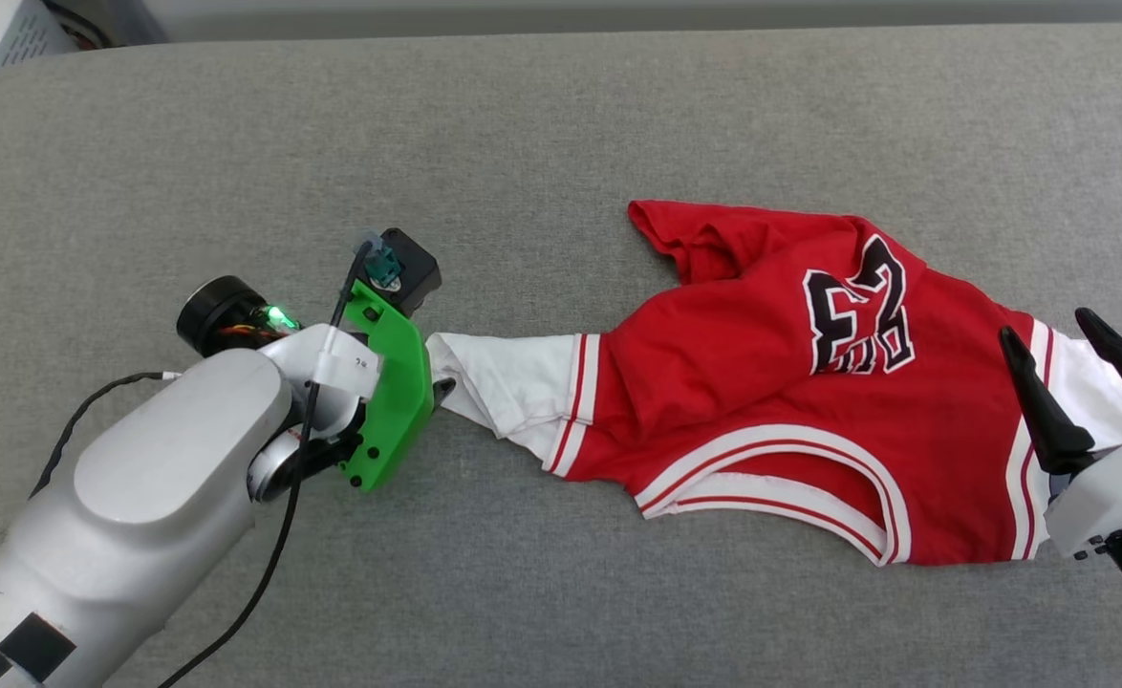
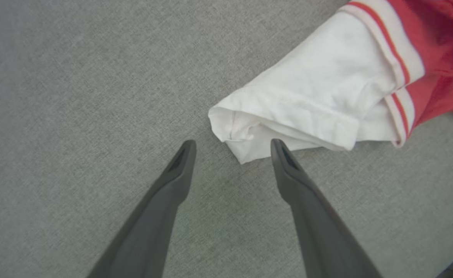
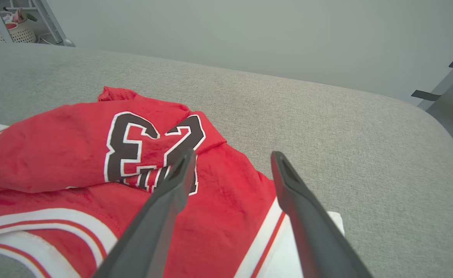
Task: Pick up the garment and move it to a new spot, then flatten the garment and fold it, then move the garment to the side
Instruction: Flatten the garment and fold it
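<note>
One garment (image 1: 743,401), one grey padded surface (image 1: 561,115), and four dark fingers (image 2: 174,181) in two pairs.

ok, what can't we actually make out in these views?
- Head view: the left tool sits behind its green mount. Contact with the white sleeve is unclear, in the left wrist view too.
- Head view: the jersey has its other sleeve partly covered by the right tool.
- Right wrist view: print below the "23" is folded under and crossed by a finger.
- Jersey underside: against the gray cushion.
</note>
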